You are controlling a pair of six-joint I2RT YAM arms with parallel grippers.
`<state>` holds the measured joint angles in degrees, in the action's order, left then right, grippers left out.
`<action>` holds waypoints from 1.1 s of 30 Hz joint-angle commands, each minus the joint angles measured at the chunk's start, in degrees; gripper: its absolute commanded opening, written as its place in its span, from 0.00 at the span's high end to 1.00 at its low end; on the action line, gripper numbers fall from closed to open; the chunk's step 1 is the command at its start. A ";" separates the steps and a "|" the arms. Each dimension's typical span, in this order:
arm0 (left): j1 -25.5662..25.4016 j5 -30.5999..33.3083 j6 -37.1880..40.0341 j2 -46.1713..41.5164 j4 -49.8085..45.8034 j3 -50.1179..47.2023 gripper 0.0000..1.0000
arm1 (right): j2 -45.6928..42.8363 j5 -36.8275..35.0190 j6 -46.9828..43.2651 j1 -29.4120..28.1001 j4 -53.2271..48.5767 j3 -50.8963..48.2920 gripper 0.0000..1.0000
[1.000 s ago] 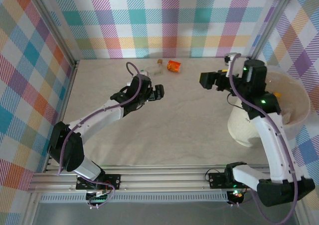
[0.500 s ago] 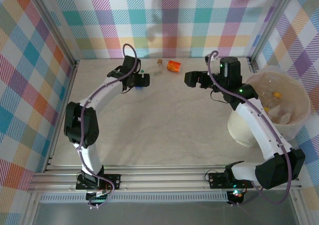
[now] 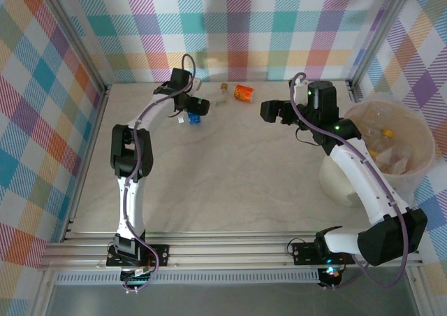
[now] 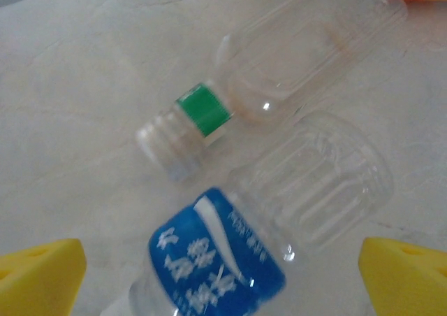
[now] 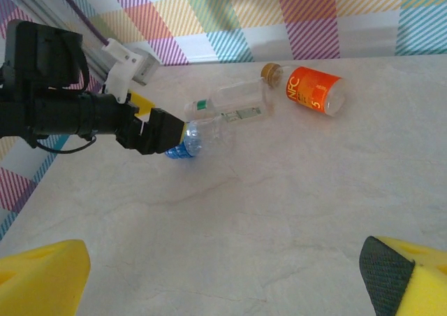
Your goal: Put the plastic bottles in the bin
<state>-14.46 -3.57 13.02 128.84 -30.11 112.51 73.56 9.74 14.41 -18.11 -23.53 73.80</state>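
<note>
Left wrist: blue-label bottle (image 4: 230, 260) between wide-apart jaws

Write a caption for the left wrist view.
Open left hand poised over a blue-labelled clear bottle lying beside a green-labelled one on the table.

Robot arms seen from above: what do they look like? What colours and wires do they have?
Both the left arm and the right arm are slim white tubes linked by chunky black joints, and each trails a looping purple cable. Small green lights glow on the right one. Up close, the fingers are bright yellow wedges.
</note>
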 commanded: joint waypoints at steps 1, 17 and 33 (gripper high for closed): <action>0.31 -3.61 5.75 3.90 -2.25 4.43 0.00 | -1.11 -1.30 -0.97 -0.45 0.18 -0.85 0.00; -2.89 -7.06 9.65 4.91 -3.98 -0.21 0.18 | 0.64 -0.32 -1.59 -0.44 0.10 -0.41 0.00; -5.12 -2.30 6.32 -2.47 2.32 -13.46 0.33 | -0.93 -3.23 -2.88 -0.44 -1.70 -1.28 0.00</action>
<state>-18.63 -7.53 20.62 130.32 -29.56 101.67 73.56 7.27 12.78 -18.15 -24.91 73.21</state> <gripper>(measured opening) 0.680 0.996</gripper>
